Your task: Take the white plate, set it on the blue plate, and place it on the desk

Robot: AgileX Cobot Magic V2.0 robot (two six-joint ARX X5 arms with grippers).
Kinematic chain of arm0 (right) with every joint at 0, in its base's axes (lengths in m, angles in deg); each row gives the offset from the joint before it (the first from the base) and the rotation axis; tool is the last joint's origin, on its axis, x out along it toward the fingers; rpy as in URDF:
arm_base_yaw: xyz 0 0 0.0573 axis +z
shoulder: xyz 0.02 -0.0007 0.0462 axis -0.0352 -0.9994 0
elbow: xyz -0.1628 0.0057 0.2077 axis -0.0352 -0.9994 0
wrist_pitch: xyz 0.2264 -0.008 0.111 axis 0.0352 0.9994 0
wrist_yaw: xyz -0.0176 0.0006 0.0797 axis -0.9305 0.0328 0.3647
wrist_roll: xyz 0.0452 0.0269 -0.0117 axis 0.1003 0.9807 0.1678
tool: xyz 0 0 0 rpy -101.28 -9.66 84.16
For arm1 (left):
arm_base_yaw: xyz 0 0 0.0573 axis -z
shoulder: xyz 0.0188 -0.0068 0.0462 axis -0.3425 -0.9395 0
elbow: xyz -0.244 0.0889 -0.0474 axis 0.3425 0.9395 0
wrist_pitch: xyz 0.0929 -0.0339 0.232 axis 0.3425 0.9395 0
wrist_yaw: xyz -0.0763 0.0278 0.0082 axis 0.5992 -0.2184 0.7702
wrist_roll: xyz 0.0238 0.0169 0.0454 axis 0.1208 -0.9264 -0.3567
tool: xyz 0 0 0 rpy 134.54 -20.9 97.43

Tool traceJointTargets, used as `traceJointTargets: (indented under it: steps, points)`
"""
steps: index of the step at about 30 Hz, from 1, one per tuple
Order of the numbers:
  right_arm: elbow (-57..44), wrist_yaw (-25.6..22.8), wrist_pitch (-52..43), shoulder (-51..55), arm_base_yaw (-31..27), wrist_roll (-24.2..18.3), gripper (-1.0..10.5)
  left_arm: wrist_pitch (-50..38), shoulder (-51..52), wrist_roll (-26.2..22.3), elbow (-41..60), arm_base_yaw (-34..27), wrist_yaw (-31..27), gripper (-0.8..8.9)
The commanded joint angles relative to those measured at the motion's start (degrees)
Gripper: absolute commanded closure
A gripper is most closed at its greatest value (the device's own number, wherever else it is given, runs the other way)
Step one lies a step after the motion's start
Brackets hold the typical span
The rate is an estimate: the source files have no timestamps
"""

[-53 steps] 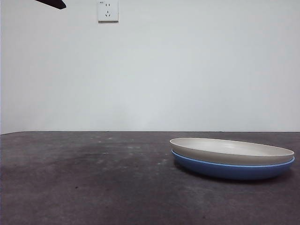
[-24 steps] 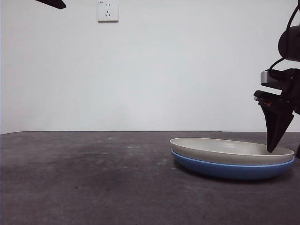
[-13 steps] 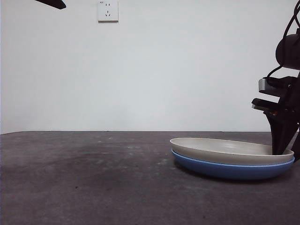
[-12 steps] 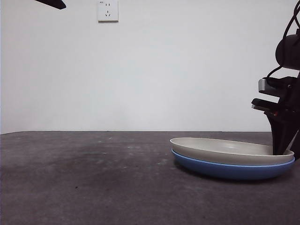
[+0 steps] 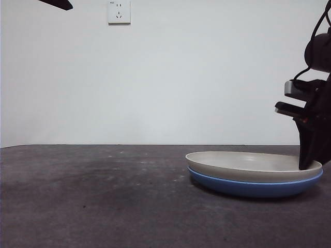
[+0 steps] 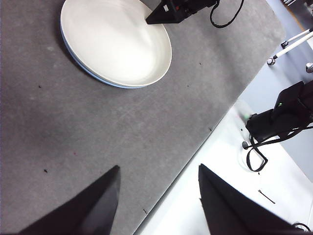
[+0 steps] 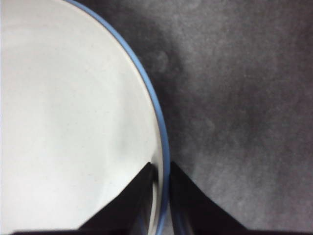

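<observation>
White plate (image 5: 253,166): cream, shallow, lying nested on top of the blue plate (image 5: 248,187), right part of the tabletop (image 5: 103,196). Front view: both plates in side profile, cream rim above, blue body below and resting on the dark surface. Left wrist view: the white plate (image 6: 116,43) from above, almost wholly covering the plate under it, of which only a thin edge shows along one side.

Blue plate, right wrist view: a narrow blue crescent (image 7: 157,110) outside the white plate's (image 7: 68,127) rim; no more of it visible here.

Right hand (image 5: 309,164): dark, entering the front view from the right edge, tip down at the right-hand rim of the stacked plates. Right wrist view: right hand (image 7: 162,182) with its two jaws nearly together, one over the inner side of the white rim, the other over the outer side at the blue edge, the rims passing through the narrow gap between them. This view alone shows that straddling; the front view shows only a single black wedge at the rim. Left wrist view: the same hand (image 6: 159,14) as a black tip at the plate's far rim.

Left hand (image 6: 157,196): jaws half open, holding nothing, high above bare tabletop (image 6: 98,127) near its edge, well apart from the plates. Front view: possibly the black tip (image 5: 57,3) at the top left corner.

Wall socket (image 5: 119,11): white, on the back wall, front view only.
</observation>
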Motion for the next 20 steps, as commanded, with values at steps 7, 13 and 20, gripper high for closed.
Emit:
traceJointTargets:
  steps: [7, 13, 20]
  points:
    - [0.57, 2.43, 0.04, 8.07, -0.33, 1.46, 9.4, -0.42, -0.31, -1.11, -0.74, 0.31, 0.28, 5.61]
    - [0.59, 5.11, -1.68, 12.61, 1.84, 4.46, 9.4, -0.44, -0.31, -1.14, -0.74, 0.33, 0.28, 5.61]
    - [1.22, 4.96, -5.51, 12.55, 7.82, 8.57, 9.4, -0.44, -0.31, -1.14, -0.74, 0.31, 0.28, 5.61]
